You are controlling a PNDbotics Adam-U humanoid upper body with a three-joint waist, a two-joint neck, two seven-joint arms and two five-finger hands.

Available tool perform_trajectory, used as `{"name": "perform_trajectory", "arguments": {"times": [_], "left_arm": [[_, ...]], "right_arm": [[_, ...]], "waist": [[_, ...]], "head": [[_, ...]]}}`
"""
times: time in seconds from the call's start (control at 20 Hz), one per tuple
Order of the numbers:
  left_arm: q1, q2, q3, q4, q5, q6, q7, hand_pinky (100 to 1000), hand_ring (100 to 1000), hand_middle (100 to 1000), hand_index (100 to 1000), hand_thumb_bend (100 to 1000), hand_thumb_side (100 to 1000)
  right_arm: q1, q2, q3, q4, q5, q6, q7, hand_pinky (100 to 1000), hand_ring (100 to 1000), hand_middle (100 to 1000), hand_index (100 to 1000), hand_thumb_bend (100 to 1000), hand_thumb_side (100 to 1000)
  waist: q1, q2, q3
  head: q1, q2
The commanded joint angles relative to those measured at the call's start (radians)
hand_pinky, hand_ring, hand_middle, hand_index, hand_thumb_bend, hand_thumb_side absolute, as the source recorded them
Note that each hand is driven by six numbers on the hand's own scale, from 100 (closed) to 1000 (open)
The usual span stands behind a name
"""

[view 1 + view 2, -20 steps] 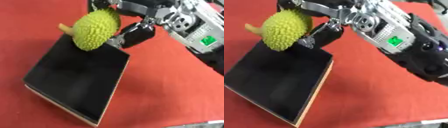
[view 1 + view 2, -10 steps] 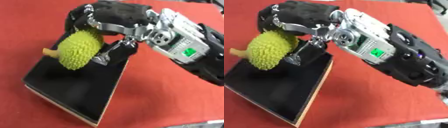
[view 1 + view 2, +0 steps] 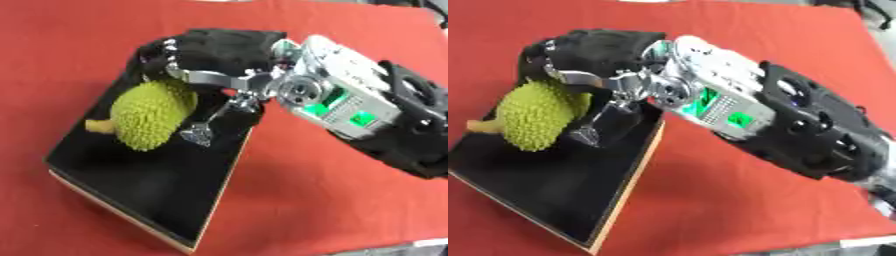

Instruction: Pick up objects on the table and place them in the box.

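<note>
A spiky green durian-like fruit (image 3: 150, 117) with a short yellowish stem hangs over the far left part of the black box (image 3: 131, 195). My right hand (image 3: 210, 52) reaches in from the right and sits over the fruit's top, its black fingers curled round it and its thumb (image 3: 214, 122) down the fruit's right side. The box is shallow, with a black inside and a tan wooden rim (image 3: 223, 192). Whether the fruit touches the box floor cannot be told. My left hand shows in neither view.
The box lies askew on a red tablecloth (image 3: 332, 200), which spreads around it on every side. My silver and black right forearm (image 3: 350, 107), with green lights, crosses the upper right of the views.
My right hand has carried the fruit down and to the left, from above the box's far corner to low over the box's inside. The arm has stretched further into view.
</note>
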Motion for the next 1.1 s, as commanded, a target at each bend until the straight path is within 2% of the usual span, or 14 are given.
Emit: {"name": "perform_trajectory", "arguments": {"times": [0.05, 0.25, 0.65, 0.7, 0.8, 0.85, 0.95, 1.1], "left_arm": [[-0.004, 0.025, 0.011, -0.017, 0.002, 0.005, -0.001, 602, 632, 601, 691, 100, 157], [-0.002, 0.023, 0.012, -0.020, 0.003, 0.008, -0.001, 602, 632, 601, 691, 100, 164], [0.000, 0.020, 0.014, -0.021, 0.004, 0.012, -0.003, 601, 631, 599, 690, 100, 175], [0.001, 0.019, 0.014, -0.021, 0.004, 0.013, -0.003, 601, 631, 599, 690, 100, 176], [0.001, 0.019, 0.015, -0.022, 0.004, 0.014, -0.002, 601, 631, 598, 690, 100, 179], [0.001, 0.019, 0.015, -0.022, 0.004, 0.014, -0.002, 601, 631, 598, 690, 100, 178], [0.002, 0.018, 0.016, -0.022, 0.003, 0.015, -0.001, 601, 631, 598, 690, 100, 178], [0.002, 0.018, 0.015, -0.023, 0.002, 0.016, -0.001, 601, 631, 598, 690, 100, 176]], "right_arm": [[-0.012, 0.004, 0.005, -0.016, -0.035, 0.057, 0.086, 706, 939, 893, 832, 100, 152], [0.008, 0.012, 0.018, -0.016, -0.029, 0.098, 0.131, 715, 953, 898, 834, 100, 143], [0.026, 0.039, 0.023, -0.016, 0.053, 0.079, 0.153, 733, 986, 909, 883, 100, 100], [0.027, 0.039, 0.020, -0.016, 0.062, 0.079, 0.153, 741, 995, 917, 893, 100, 152], [0.027, 0.040, 0.012, -0.016, 0.074, 0.074, 0.143, 792, 1000, 966, 928, 100, 385], [0.027, 0.039, 0.007, -0.016, 0.079, 0.067, 0.133, 803, 1000, 968, 934, 100, 376], [0.026, 0.038, -0.003, -0.016, 0.087, 0.050, 0.110, 825, 1000, 967, 940, 100, 419], [0.022, 0.038, -0.015, -0.016, 0.097, 0.026, 0.089, 828, 1000, 947, 934, 141, 403]], "waist": [[0.006, -0.025, 0.002], [0.005, -0.024, 0.004], [0.006, -0.023, 0.003], [0.006, -0.023, 0.003], [0.006, -0.023, 0.003], [0.006, -0.023, 0.003], [0.006, -0.024, 0.003], [0.006, -0.025, 0.003]], "head": [[-0.005, 0.007], [-0.006, 0.006], [-0.010, 0.007], [-0.009, 0.007], [-0.009, 0.007], [-0.009, 0.008], [-0.008, 0.009], [-0.008, 0.009]]}}
